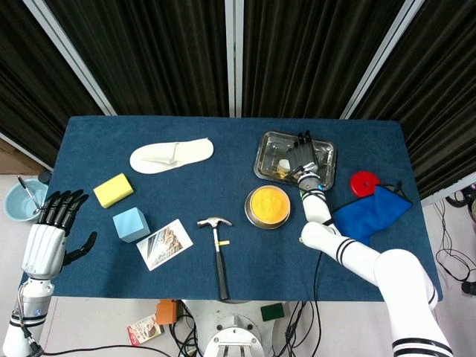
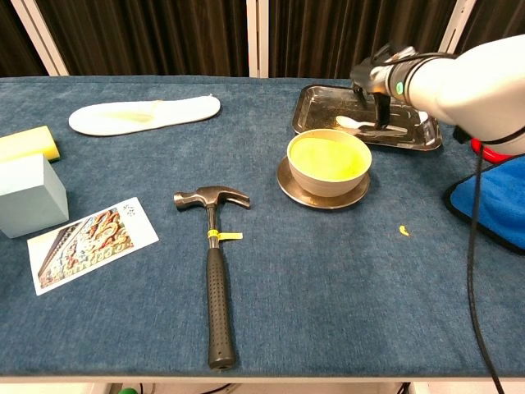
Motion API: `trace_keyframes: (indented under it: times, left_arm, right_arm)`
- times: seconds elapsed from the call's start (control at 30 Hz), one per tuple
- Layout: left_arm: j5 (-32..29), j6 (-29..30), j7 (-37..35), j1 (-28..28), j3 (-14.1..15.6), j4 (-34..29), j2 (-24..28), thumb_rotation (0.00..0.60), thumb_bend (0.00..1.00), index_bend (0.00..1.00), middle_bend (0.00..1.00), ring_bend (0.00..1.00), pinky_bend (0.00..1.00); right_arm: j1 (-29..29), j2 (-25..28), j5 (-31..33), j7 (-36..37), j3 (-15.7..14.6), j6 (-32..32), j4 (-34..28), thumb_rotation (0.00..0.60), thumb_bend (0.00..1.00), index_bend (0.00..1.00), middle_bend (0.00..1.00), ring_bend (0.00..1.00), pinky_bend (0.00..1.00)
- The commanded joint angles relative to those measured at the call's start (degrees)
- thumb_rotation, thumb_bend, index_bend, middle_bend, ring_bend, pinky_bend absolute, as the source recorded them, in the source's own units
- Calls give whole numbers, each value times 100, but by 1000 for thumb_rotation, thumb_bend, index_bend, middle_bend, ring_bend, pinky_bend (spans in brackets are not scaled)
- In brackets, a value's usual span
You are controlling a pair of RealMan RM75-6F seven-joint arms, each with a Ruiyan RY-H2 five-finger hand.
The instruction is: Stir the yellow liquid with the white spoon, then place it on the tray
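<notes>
With the white spoon [image 2: 356, 124] lying in the steel tray [image 2: 318, 102] under the right hand [image 2: 376, 75], whose fingers' hold I cannot tell, release gently and lift straight up.

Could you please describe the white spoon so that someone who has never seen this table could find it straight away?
Look to the far right part of the blue table for the metal tray, just behind the bowl of yellow liquid. The white spoon lies inside that tray, under the right hand. It is the only white utensil there, far smaller than the white insole on the left.
</notes>
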Motion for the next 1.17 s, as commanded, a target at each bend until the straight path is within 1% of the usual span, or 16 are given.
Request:
trace_keyframes:
  times: [0.03,0.1,0.2,0.3,0.37,0.4,0.5,0.63,0.7,0.83,0.93,1.0,1.07,1.17]
  left_arm:
    - [-10,-21,20,-17,-20,6,40,572,284,129,109,85,88]
    - [-44,-48,40,-27,-40,24,72,579,283,128,109,85,86]
    - [-148,-137,125,-44,-71,72,106,571,284,129,109,85,87]
    - [-260,-278,125,-64,-68,61,144,566,284,128,108,85,87]
    - [-311,-350,125,-71,-58,45,178,570,284,128,108,85,86]
    - [-352,-413,131,-71,-41,17,212,570,285,128,108,85,87]
    - [-450,-553,144,-71,-9,-93,318,573,284,128,108,85,88]
    - [-503,-573,148,-30,14,-239,438,573,284,128,108,85,87]
    - [-514,-543,148,9,30,-290,474,579,284,128,108,86,86]
    - [-526,-406,140,134,71,-354,501,573,284,128,108,85,88]
    - [-528,-326,94,221,112,-367,484,566,284,128,108,86,88]
    - [-522,-315,89,256,144,-361,475,579,284,128,108,85,87]
    - [-529,-354,115,277,184,-370,475,576,284,128,108,85,87]
    - [-554,-438,129,291,230,-399,477,566,284,128,108,85,87]
  right_arm:
    - [-579,1179,-732,640,-77,830,-1823,600,244,387,203,4,0]
    - [-946,1795,-1186,938,-190,1313,-2765,600,244,382,204,10,0]
    - [-1567,2541,-1872,1417,-425,2096,-3849,600,244,369,209,22,0]
    - [-2212,3070,-2563,2002,-717,2788,-4505,600,243,326,198,24,0]
    - [-2606,3312,-2965,2442,-901,3141,-4737,600,243,282,181,23,0]
    - [-2861,3429,-3235,2742,-1021,3374,-4821,600,243,242,167,19,0]
    - [-3446,3596,-3898,3396,-1340,3912,-4843,600,243,145,124,2,0]
    - [-4141,3630,-4607,4293,-1682,4506,-4591,600,244,63,70,0,0]
    - [-4440,3596,-4860,4680,-1805,4756,-4425,600,244,44,54,0,0]
    - [-5059,3429,-5335,5420,-2056,5223,-4029,600,244,32,37,0,0]
    - [-5405,3305,-5533,5801,-2137,5451,-3810,600,244,32,34,0,0]
    - [-5561,3239,-5614,5952,-2146,5541,-3700,600,244,32,34,0,0]
    - [-5654,3222,-5720,6036,-2153,5540,-3631,600,244,32,35,0,0]
    - [-5644,3282,-5930,6188,-2163,5380,-3597,600,244,32,35,0,0]
